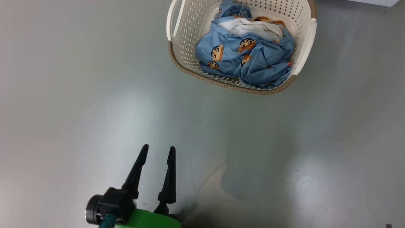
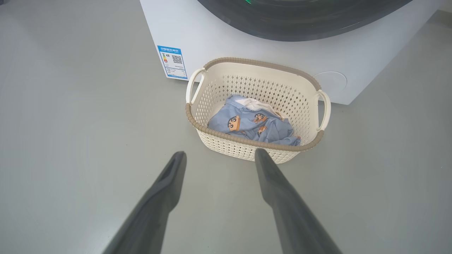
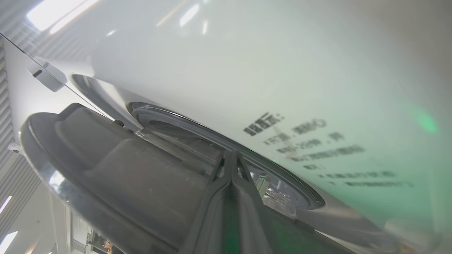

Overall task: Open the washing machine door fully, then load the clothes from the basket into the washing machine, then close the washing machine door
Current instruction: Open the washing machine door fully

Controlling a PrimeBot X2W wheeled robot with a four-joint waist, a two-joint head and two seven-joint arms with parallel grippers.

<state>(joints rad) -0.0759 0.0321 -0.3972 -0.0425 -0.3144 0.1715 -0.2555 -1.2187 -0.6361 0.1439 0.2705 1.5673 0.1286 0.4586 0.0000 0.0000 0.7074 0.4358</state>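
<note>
grey, glossy floor (image 1: 79, 95) spreads under everything, catching pale patches of light. on it stands the basket (image 1: 186, 41), cream and perforated with a brown woven-look rim, at the top of the head view and a little to the right of middle. the clothes (image 1: 253, 60) lie inside it as a crumpled light blue bundle printed with cartoon faces, with a white and orange part showing on the far side. the left gripper (image 1: 158, 147) hangs at the lower left of the head view, well apart from the basket, its two dark fingers spread wide with nothing between them. in the left wrist view the basket sits just in front of the washing machine (image 2: 197, 35); whether the two touch cannot be told. a blue label sticker (image 2: 172, 61) is on the white front to one side of the basket and a round cover (image 2: 330, 82) low on the other side. the glossy black rim of the washing machine door (image 2: 300, 24) curves across the top of that view. the right gripper (image 3: 231, 158) has its fingers pressed together, empty, its tips up against the edge where the door's dark rim meets the white body, beside blurred dark printed lines (image 3: 317, 151); how far the door stands open cannot be told.
</note>
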